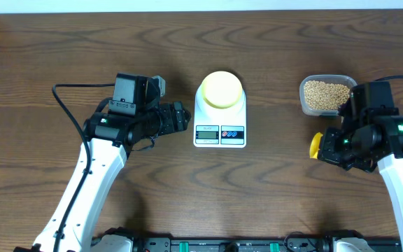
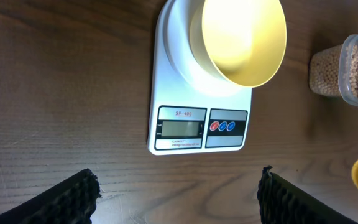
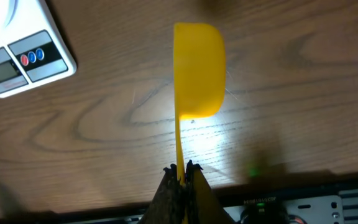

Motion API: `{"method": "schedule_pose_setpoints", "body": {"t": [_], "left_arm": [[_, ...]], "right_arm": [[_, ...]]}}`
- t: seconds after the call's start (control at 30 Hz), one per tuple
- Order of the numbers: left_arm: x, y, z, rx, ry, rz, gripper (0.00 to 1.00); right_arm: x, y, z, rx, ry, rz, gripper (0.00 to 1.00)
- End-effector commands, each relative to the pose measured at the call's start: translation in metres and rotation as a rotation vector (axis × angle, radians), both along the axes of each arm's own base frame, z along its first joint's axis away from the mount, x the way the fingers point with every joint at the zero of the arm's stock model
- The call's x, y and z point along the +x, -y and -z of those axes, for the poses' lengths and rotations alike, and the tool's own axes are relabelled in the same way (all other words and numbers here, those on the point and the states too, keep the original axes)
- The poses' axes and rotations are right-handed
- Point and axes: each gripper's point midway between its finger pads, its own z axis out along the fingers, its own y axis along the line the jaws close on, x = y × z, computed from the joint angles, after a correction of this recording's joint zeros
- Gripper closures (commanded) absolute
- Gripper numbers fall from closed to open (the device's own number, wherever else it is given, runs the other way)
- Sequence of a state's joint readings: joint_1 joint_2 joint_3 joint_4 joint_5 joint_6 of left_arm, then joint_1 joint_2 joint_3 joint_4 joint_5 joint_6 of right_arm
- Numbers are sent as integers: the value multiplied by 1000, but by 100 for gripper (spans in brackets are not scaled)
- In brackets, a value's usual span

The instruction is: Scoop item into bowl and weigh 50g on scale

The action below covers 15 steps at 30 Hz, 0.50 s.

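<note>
The pale-yellow bowl (image 1: 221, 89) sits empty on the white scale (image 1: 220, 133) at the table's middle; both show in the left wrist view, the bowl (image 2: 241, 37) above the scale's display (image 2: 194, 127). The tan beans (image 1: 325, 95) fill a clear container (image 1: 308, 105) at the right, also in the left wrist view (image 2: 344, 68). My left gripper (image 2: 179, 196) (image 1: 180, 117) is open and empty, left of the scale. My right gripper (image 3: 182, 169) is shut on the handle of a yellow scoop (image 3: 197, 68), held on edge over the table below the container (image 1: 316, 145).
Bare wooden tabletop surrounds the scale. The table's front edge with black hardware (image 3: 278, 205) lies well behind my right gripper. The scale's display and three round buttons (image 3: 31, 58) show at the right wrist view's top left.
</note>
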State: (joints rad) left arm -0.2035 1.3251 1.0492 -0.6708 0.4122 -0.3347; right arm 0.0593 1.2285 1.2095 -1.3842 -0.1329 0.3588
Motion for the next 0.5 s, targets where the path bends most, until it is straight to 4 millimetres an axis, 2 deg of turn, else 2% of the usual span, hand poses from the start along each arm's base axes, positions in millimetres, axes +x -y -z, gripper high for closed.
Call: {"method": "schedule_pose_setpoints", "body": {"t": [0.0, 0.13, 0.3, 0.47], "left_arm": [[7, -2, -17, 9, 57, 10, 17], [7, -1, -17, 8, 57, 10, 17], [7, -2, -16, 9, 55, 10, 16], [7, -2, -16, 12, 57, 8, 16]], "right_arm": [[-1, 0, 6, -10, -5, 20, 99], [-3, 0, 10, -26, -12, 7, 99], [-2, -10, 9, -32, 6, -79, 99], [12, -24, 6, -25, 77, -138, 99]]}}
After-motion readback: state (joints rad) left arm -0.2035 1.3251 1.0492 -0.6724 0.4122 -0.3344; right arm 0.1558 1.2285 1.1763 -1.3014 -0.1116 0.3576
